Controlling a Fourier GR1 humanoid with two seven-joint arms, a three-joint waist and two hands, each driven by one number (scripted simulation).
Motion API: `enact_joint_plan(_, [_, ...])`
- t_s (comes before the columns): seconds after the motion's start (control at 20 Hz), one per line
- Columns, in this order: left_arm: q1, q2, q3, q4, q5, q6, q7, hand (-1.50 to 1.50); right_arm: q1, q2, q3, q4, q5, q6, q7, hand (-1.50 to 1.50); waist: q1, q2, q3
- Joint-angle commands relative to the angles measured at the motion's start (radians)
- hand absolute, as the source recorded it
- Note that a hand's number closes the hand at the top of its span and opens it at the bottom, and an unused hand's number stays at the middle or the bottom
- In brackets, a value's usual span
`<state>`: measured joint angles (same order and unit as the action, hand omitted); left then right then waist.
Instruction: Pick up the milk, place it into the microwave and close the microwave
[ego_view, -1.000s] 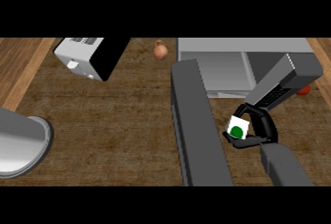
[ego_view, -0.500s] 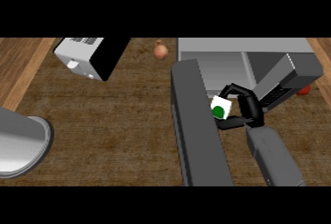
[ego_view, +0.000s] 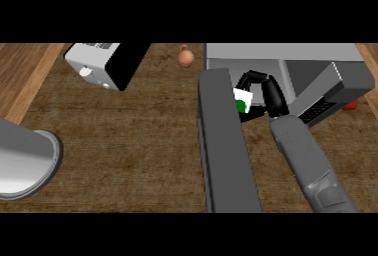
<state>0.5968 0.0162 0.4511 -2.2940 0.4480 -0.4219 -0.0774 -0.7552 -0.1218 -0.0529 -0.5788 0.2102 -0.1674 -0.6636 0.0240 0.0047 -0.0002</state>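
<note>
The milk is a small white carton with a green mark. My right hand has its black fingers curled round it and holds it at the microwave's open front, just right of the door. The grey microwave sits at the top right, its cavity open toward me. Its long dark door swings out toward the lower edge of the view. My right forearm runs up from the lower right. No left hand shows.
A toaster-like white and black appliance stands at the top left. A grey round pot or bowl sits at the left edge. A small brown item lies near the back, and a red object peeks out right of the microwave.
My right hand has carried the milk up and to the left, from beside the microwave's lower right to the cavity opening next to the door.
</note>
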Motion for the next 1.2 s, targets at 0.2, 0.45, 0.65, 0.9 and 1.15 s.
enact_joint_plan(0.2, [-0.048,0.027,0.012,0.042,0.021,-0.029,0.009,-1.50,-0.196,-0.021,-0.055,0.268,0.063,-0.183,-0.010,1.50,0.040,0.017,0.002])
enact_joint_plan(0.45, [-0.080,0.038,0.019,0.061,0.026,-0.026,0.009,-1.50,-0.258,-0.028,-0.085,0.349,0.063,-0.249,-0.013,1.50,0.059,0.026,0.002])
enact_joint_plan(0.65, [-0.086,0.042,0.014,0.075,0.011,-0.037,0.004,-1.50,-0.302,-0.066,-0.100,0.369,0.073,-0.341,0.000,1.50,0.083,0.038,0.002])
enact_joint_plan(0.9, [-0.123,0.041,-0.011,0.056,-0.010,-0.016,0.026,-1.50,-0.318,-0.100,-0.085,0.387,0.112,-0.452,-0.048,1.50,0.099,0.051,0.004])
enact_joint_plan(1.15, [-0.132,0.037,-0.030,0.071,-0.014,-0.026,0.028,-1.50,-0.308,-0.133,-0.068,0.431,0.146,-0.506,-0.063,1.50,0.114,0.058,0.005])
